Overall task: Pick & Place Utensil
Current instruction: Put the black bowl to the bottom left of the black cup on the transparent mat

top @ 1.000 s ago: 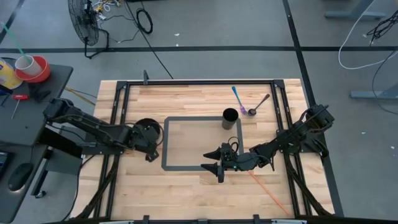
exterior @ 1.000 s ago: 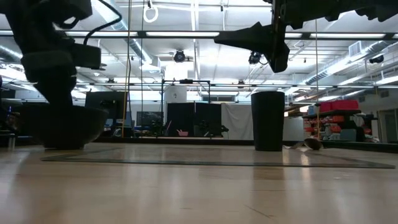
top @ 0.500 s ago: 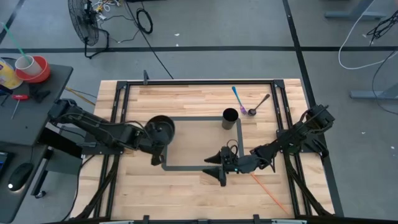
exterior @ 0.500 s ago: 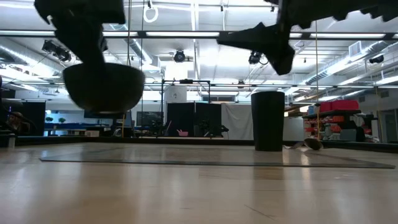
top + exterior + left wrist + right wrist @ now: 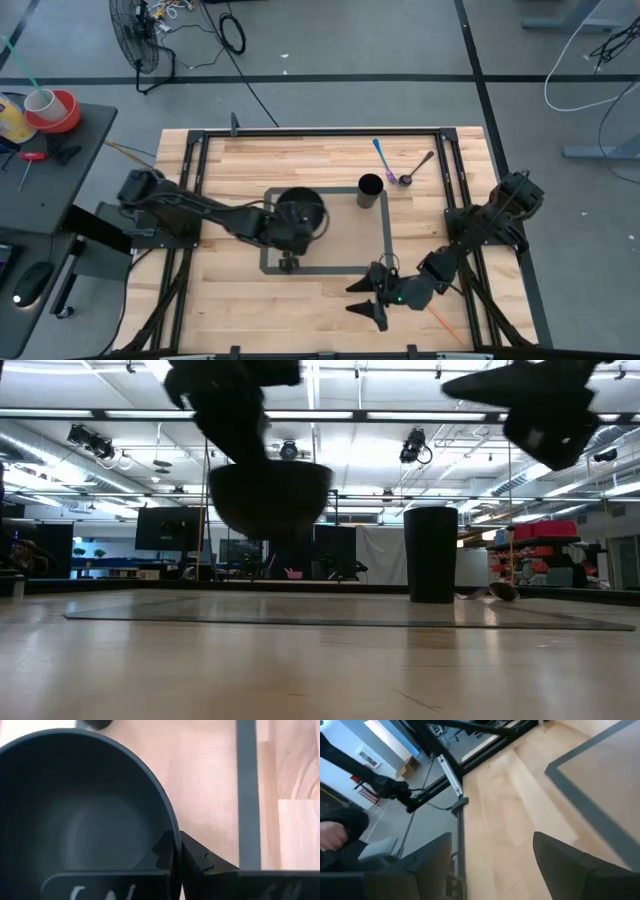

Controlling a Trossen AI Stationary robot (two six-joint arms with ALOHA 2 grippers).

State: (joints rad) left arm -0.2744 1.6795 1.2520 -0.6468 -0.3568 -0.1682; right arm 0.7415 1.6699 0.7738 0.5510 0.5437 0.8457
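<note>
On the left, the left gripper (image 5: 291, 232) is closed on the rim of a black bowl (image 5: 300, 210), one finger inside the wall and one outside as the left wrist view shows, and in the low view the bowl (image 5: 270, 500) hangs clear above the table (image 5: 230, 300), over the left part of the grey taped rectangle (image 5: 388, 225). Ahead of this gripper and to its right, a black cup (image 5: 370, 191) stands upright on the rectangle's far right corner. Beyond the cup, farther right, lie the utensils: a blue-and-purple spoon (image 5: 383, 160), its long axis running from the far edge toward the near side, bowl end nearest the cup, and a dark metal spoon (image 5: 415, 168), slanting with its bowl end just beside the purple one. Both lie well apart from either gripper. The right gripper (image 5: 375, 298) hovers near the front edge of the table with its fingers spread wide and nothing between them; the utensils lie far ahead of it, toward the table's far edge and slightly to its right. Judging from this, the right arm is the free one for a spoon, and the cup stands close to the line of approach. An orange stick-like thing (image 5: 443, 322) lies on the wood just right of this gripper.
</note>
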